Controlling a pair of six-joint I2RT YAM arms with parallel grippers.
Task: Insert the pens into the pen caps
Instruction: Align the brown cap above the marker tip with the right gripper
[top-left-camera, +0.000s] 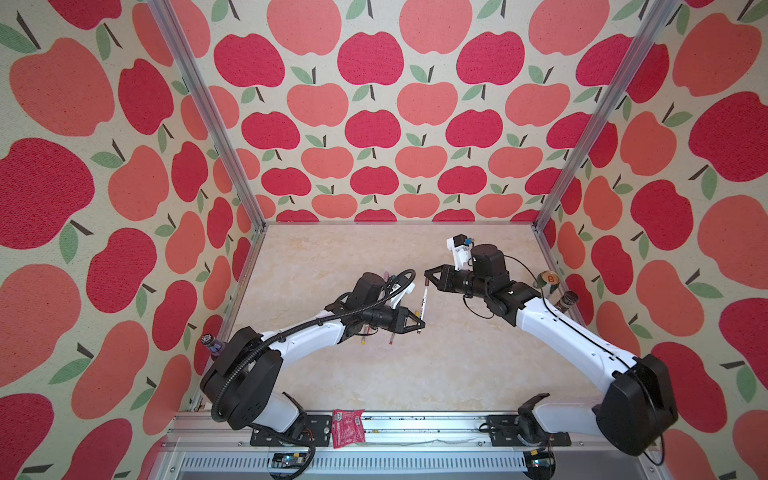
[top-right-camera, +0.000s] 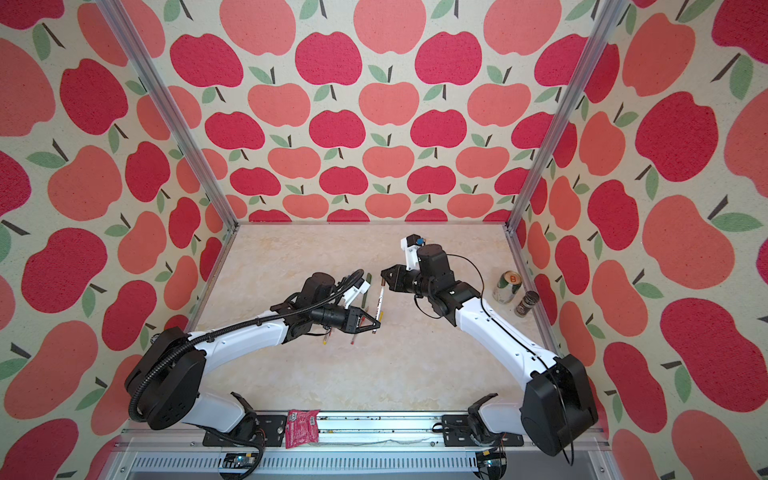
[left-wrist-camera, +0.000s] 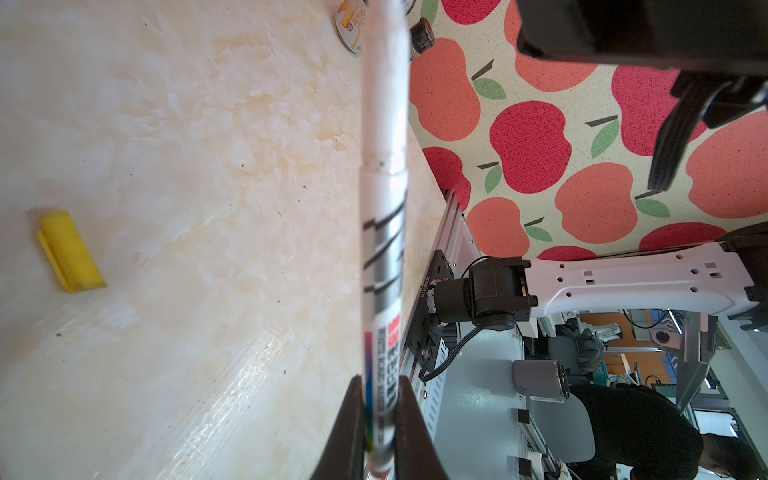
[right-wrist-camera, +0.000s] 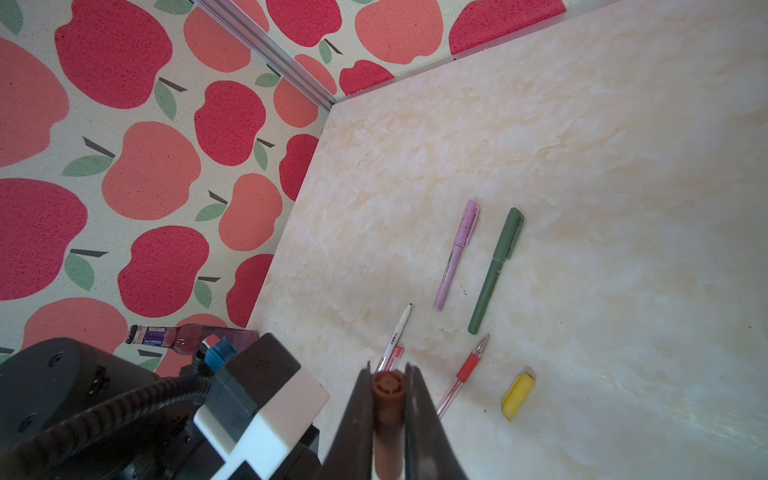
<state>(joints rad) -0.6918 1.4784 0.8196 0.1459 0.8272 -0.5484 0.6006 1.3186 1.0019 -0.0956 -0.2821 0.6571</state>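
My left gripper (left-wrist-camera: 380, 432) is pinched tight on the lower barrel of the white pen (top-left-camera: 424, 301), held off the table (right-wrist-camera: 623, 166). My right gripper (right-wrist-camera: 389, 386) is pressed together on the brown cap (right-wrist-camera: 388, 415). In both top views the pen's far end sits right at the right fingertips, but I cannot tell whether the nib has entered the cap.

The risk I see is alignment. I grip the pen far from its tip, so a slight tilt would swing the nib against the cap's rim. Pushing then could pivot the barrel in the jaws or lever the stubby cap out. Both look like slick, hard plastic cylinders on narrow flat fingers, so either could roll.

The barrel is glossy white with silver-and-black stripes and a printed label. The cap is dull brown with a round moulded end. The yellow cap (right-wrist-camera: 517, 397), blocky with a clip, lies on the pale, marbled, faintly shiny table beside the red pen (right-wrist-camera: 467, 368).
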